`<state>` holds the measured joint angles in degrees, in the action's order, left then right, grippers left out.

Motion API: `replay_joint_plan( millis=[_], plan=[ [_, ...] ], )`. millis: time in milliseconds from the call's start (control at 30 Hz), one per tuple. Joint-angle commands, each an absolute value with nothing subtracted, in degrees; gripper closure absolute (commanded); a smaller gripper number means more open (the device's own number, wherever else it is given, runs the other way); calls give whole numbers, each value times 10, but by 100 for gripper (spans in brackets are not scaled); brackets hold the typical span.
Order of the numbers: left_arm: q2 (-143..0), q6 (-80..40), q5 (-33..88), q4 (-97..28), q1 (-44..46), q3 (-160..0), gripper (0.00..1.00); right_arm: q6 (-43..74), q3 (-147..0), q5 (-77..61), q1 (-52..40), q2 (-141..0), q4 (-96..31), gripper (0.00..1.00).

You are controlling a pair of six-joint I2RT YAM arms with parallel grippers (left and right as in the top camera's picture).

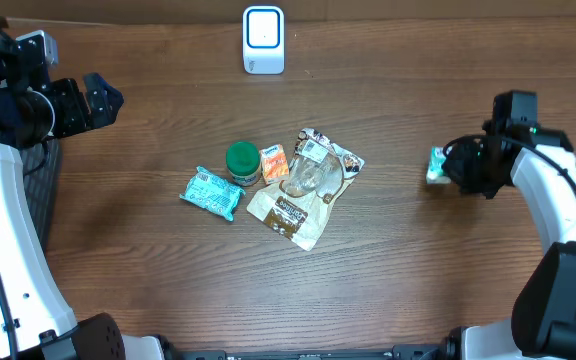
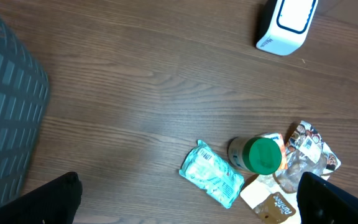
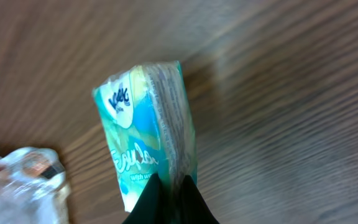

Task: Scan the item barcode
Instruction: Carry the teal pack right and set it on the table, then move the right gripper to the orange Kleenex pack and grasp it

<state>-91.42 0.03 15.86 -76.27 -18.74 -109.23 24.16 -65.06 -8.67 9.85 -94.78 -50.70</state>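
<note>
the teal tissue pack (image 3: pixel 143 134) is held in the air over the table's (image 1: pixel 418 280) right side, well apart from the pile, with the right gripper (image 3: pixel 169 198) pinching one end, jaws closed narrow on it. it is looking light, soft and slippery in its film, likely to fold; gripping across the thicker middle would probably be steadier. the left gripper (image 1: pixel 106 97) is hovering by the left edge, spread wide and holding nothing. lying mid-table are one teal packet (image 1: pixel 211 192), one green-lidded jar (image 1: pixel 243 162), one orange sachet (image 1: pixel 274 162), one clear pouch (image 1: pixel 318 168) and one brown-and-cream pouch (image 1: pixel 286 212). one white scanner (image 1: pixel 264 40) is standing at the far edge.
</note>
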Motion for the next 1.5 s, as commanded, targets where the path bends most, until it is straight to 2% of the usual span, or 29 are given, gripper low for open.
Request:
replay_joint_plan(
  millis=[0,33,67,100,233,367,500,600,700,1100,1467],
  plan=[
    [-915,9,159,-761,-187,-1095,0,255,-618,-68,103,-940,-489,92],
    [-915,9,159,-761,-187,-1095,0,255,-615,-63,103,-940,-489,86],
    [-915,9,159,-761,-187,-1095,0,255,-614,-58,103,-940,-493,74],
    [-915,9,159,-761,-187,-1095,0,255,-614,-53,103,-940,-496,68],
    [-915,9,159,-761,-187,-1095,0,255,-620,-51,103,-940,-522,55],
    [-915,9,159,-761,-187,-1095,0,245,-682,-66,101,-940,-588,50],
    [-915,9,159,-761,-187,-1095,0,169,-787,-140,79,-940,-656,46],
    [-915,9,159,-761,-187,-1095,0,158,-840,-227,45,-940,-649,46],
    [-915,9,159,-761,-187,-1095,0,162,-848,-307,-7,-940,-577,47],
    [-915,9,159,-761,-187,-1095,0,278,-848,-213,-249,-1053,-374,48],
    [-915,9,159,-761,-187,-1095,0,307,-848,-204,-290,-1174,-319,59]
  ],
)
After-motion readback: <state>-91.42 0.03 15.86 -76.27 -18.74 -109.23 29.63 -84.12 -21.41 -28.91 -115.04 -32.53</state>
